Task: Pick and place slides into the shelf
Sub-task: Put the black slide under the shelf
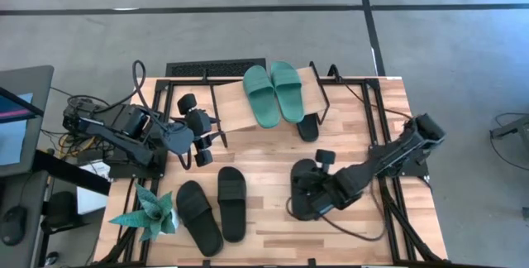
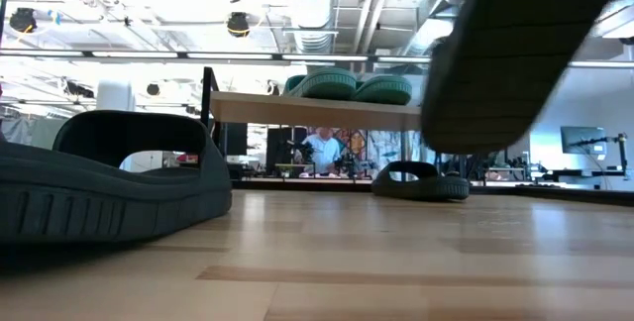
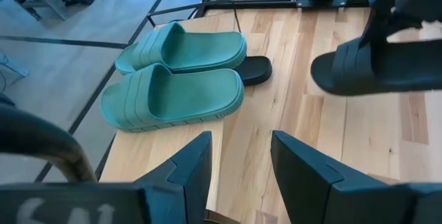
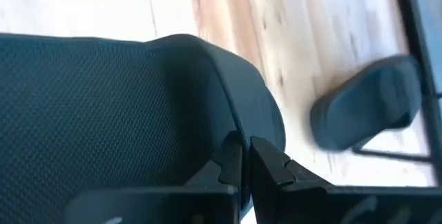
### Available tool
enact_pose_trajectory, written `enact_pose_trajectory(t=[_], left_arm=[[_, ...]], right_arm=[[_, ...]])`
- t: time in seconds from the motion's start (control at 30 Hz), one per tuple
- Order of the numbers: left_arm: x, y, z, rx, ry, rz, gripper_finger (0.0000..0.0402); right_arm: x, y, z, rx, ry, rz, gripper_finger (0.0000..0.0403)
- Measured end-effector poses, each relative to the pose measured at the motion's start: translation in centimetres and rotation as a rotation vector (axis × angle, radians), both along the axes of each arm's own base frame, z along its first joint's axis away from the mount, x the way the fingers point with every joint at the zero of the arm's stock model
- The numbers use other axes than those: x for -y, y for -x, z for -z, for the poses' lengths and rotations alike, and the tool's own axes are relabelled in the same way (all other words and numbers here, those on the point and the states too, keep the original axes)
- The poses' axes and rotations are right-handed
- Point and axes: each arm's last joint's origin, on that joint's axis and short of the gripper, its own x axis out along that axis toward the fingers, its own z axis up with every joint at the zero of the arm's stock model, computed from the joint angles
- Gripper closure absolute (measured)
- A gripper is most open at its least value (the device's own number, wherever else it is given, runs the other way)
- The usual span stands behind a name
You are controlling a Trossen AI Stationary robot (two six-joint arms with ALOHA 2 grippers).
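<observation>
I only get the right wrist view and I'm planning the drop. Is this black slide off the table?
Observer: Yes. In the low view, the held black slide hangs clear of the tabletop, pinched by the right hand.
Operator: Is there room on the shelf?
Observer: Two teal slides sit on the shelf; its left part is bare.
Operator: Is the other arm in the way?
Observer: The left hand hovers open and empty beside that bare end.

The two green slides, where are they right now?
In the high view the green slides lie side by side on the shelf, at the table's far edge, right of the left gripper.
</observation>
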Motion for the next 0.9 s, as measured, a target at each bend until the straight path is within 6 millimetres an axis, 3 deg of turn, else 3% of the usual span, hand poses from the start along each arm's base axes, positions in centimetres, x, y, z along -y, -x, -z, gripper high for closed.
enact_pose_trajectory(t=[0.2,0.37,0.9], left_arm=[[0.0,0.0,-0.1,0.01,-0.008,-0.014,0.0262],[0.0,-0.2,-0.3,0.05,0.003,-0.025,0.0262],[0.1,-0.6,-0.8,0.146,0.081,-0.073,0.0262]], right_arm=[[0.7,2.9,0.1,0.02,-0.021,0.009,0.0402],[1.5,4.0,1.3,0.036,-0.029,0.002,0.0402],[5.3,0.8,4.4,0.092,0.079,-0.227,0.0402]])
